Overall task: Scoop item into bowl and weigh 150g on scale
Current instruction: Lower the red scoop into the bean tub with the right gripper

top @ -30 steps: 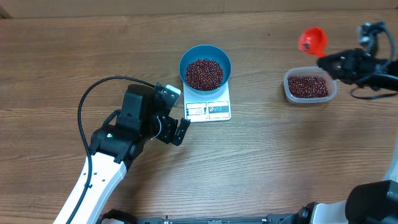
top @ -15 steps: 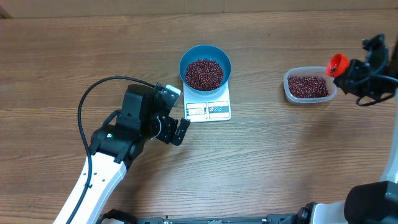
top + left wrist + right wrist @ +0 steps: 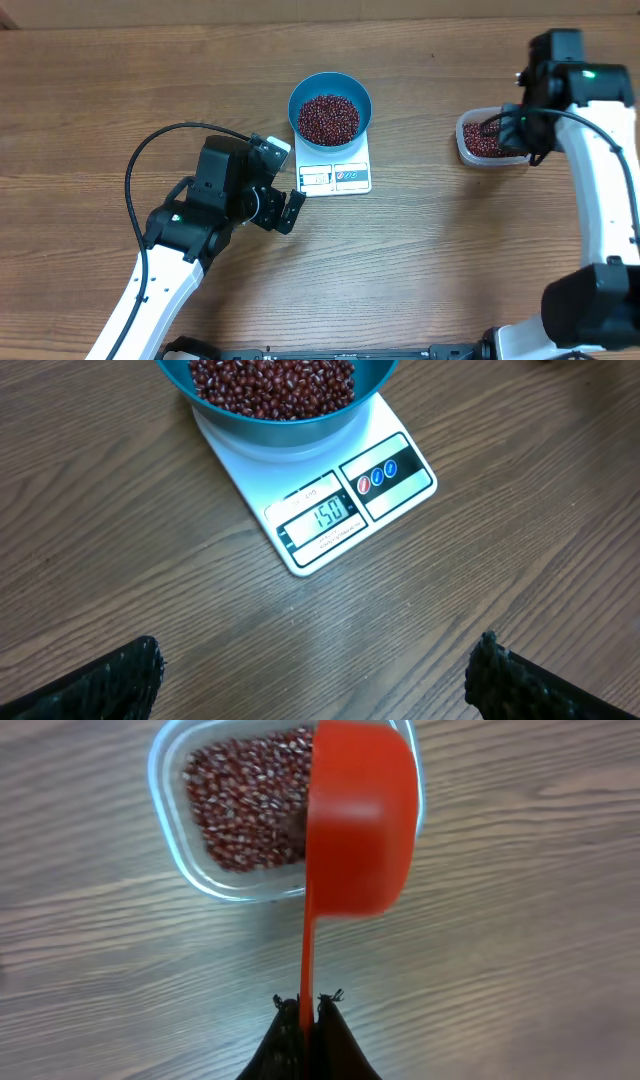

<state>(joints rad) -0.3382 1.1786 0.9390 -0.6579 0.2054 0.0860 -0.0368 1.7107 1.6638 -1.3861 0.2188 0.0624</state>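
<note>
Overhead, clock face laid on the tabletop (image 3: 450, 260): blue bowl (image 3: 280, 432) sits on the white scale (image 3: 250, 470) near centre, heaped with red-brown beans (image 3: 329, 117); the scale's display (image 3: 322, 517) reads 150 in my left wrist view, so I judge the weight met. Clear tub (image 3: 170, 840) of spare beans (image 3: 245, 805) stands well apart at 3 o'clock of the bowl. My right claw (image 3: 310, 1010) is clenched on the thin handle of the red scoop (image 3: 360, 815). In that wrist view the handle's long axis runs straight from the claw at 6 toward 12, and the cup hangs over the tub's 3 o'clock rim; whether the cup carries beans I cannot tell. My left claw (image 3: 315, 675) is released, fingers spread wide, grasping nothing; it is parked just off the scale at its 7 o'clock, with display and bowl at 12 in its own view. What the coming move turns on: from my right claw the bowl lies far off at 9 o'clock, the tub directly beneath; the right arm alone is near the tub, the left alone near the scale. I judge the scoop wants emptying or setting down there, not another trip.
</note>
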